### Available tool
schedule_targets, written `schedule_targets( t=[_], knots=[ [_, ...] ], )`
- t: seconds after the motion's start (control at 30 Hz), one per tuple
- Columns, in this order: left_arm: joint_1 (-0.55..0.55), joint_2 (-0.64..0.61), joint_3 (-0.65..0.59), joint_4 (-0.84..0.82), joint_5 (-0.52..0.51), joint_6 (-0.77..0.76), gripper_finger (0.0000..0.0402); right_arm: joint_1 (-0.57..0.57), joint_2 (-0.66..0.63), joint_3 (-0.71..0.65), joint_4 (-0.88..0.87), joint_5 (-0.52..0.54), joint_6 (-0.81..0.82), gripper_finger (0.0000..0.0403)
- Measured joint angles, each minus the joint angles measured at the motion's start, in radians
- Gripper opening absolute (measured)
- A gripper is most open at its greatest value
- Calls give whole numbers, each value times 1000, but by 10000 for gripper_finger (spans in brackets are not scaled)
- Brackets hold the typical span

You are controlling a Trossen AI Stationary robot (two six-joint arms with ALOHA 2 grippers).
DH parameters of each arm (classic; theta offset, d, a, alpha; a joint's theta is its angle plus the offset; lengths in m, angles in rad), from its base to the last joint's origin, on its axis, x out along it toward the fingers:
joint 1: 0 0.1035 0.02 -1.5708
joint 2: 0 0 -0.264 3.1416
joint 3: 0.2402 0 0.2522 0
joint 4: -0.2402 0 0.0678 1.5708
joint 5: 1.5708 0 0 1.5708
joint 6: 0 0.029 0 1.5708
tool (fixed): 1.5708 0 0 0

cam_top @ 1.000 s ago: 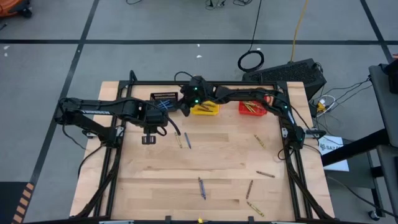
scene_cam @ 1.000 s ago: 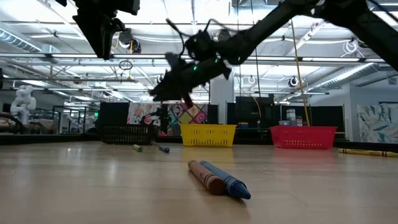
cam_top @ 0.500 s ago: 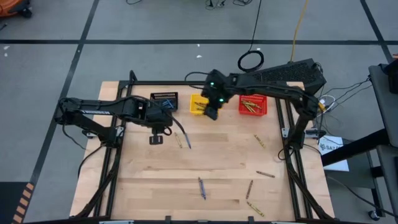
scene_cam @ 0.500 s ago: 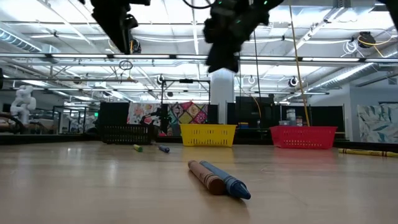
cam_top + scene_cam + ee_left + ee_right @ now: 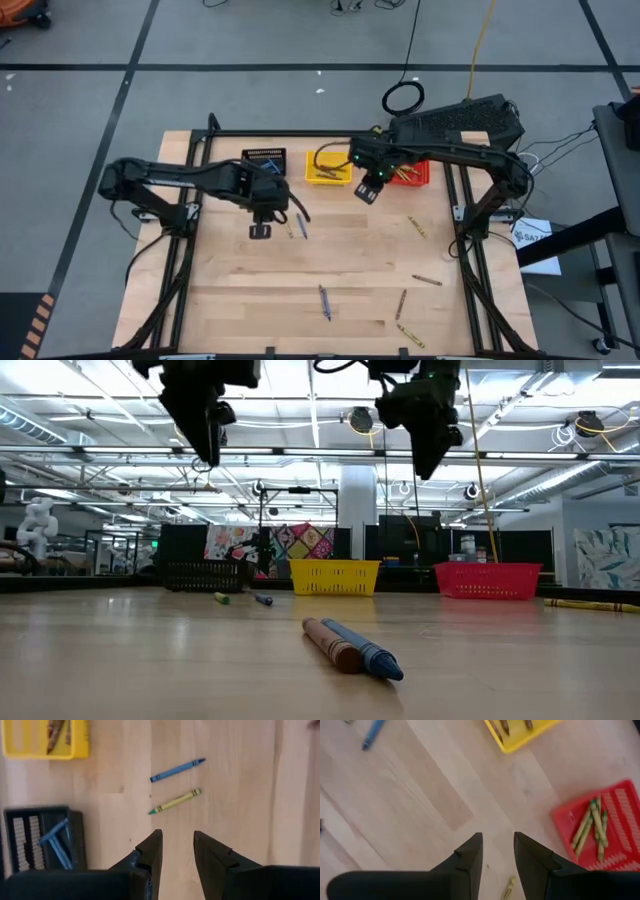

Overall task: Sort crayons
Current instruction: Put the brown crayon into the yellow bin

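Crayons: light, stiff, round and ready to roll

Crayons lie scattered on the wooden surface [image 5: 340, 255]: a blue crayon [image 5: 177, 770] and a yellow-green crayon [image 5: 175, 801] side by side near the bins, a brown and blue pair [image 5: 352, 646] touching each other nearer the front edge, and several olive and brown ones [image 5: 415, 227] toward the right side. Others are already sorted: blue in the black bin [image 5: 264, 160], brown in the yellow bin [image 5: 328, 170], olive in the red bin [image 5: 600, 830].

The left pincer [image 5: 175, 852] hovers over bare wood just short of the blue and yellow-green pair, fingers parted by a narrow gap, holding nothing. The right pincer [image 5: 496, 852] hangs between the yellow and red bins, likewise slightly open and empty.

Each stick is probably light and rigid, yet waxy, paper-wrapped and prone to rolling or snapping under hard squeeze. Best hold looks like mid-length, fingers straddling the stick crosswise, closing gently.
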Motion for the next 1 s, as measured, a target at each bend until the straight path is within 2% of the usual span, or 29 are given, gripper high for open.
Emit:
schedule_targets(
  t=[0.23, 0.63, 1.0],
  knots=[
    [-67, 89, 0, -44, -1, 291, 105, 91, 1, -7, -98, 9, 72, 98],
    [-125, 235, 0, -30, -77, 364, 105, 256, 0, -8, -188, 10, 71, 98],
    [-119, 353, 0, 102, -75, 504, 105, 348, -15, -8, -249, 5, 71, 98]
  ],
)
